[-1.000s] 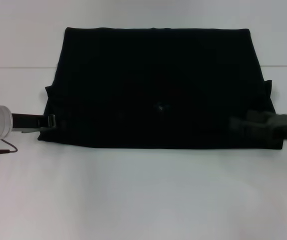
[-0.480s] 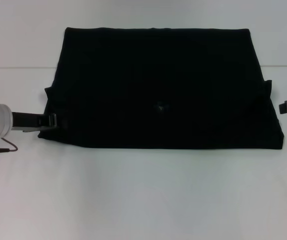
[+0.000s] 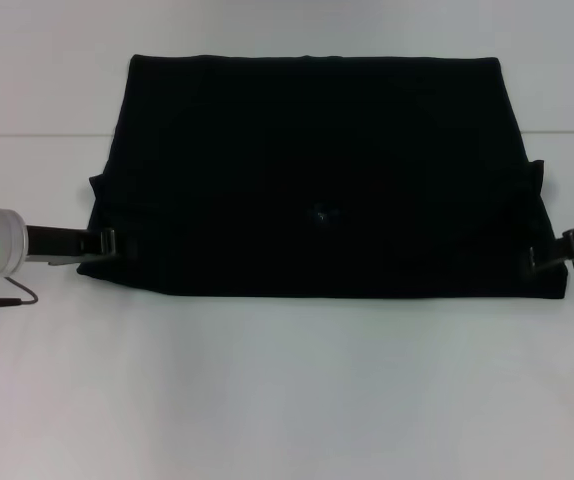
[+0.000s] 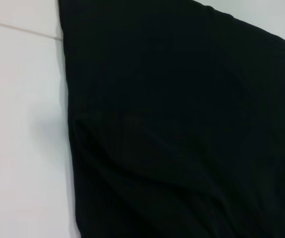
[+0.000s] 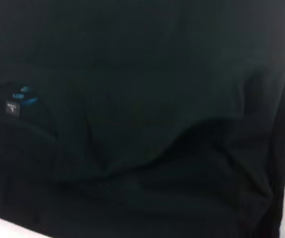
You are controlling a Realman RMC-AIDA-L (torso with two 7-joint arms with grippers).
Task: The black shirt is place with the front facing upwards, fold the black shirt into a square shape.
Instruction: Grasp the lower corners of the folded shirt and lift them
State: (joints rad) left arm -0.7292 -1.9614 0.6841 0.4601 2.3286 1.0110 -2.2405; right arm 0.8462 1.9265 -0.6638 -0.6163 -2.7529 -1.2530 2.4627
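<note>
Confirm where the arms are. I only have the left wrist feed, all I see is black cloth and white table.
Observer: Head view shows the left gripper at the near left corner of the black shirt.
Operator: And the right one?
Observer: The right gripper is at the near right corner, mirroring it.
Operator: Shirt state?
Observer: It lies as a wide folded panel on the white table, sleeve tips poking out at both sides.
Operator: Any label showing?
Observer: Right wrist view catches the small blue neck label on the cloth.
</note>
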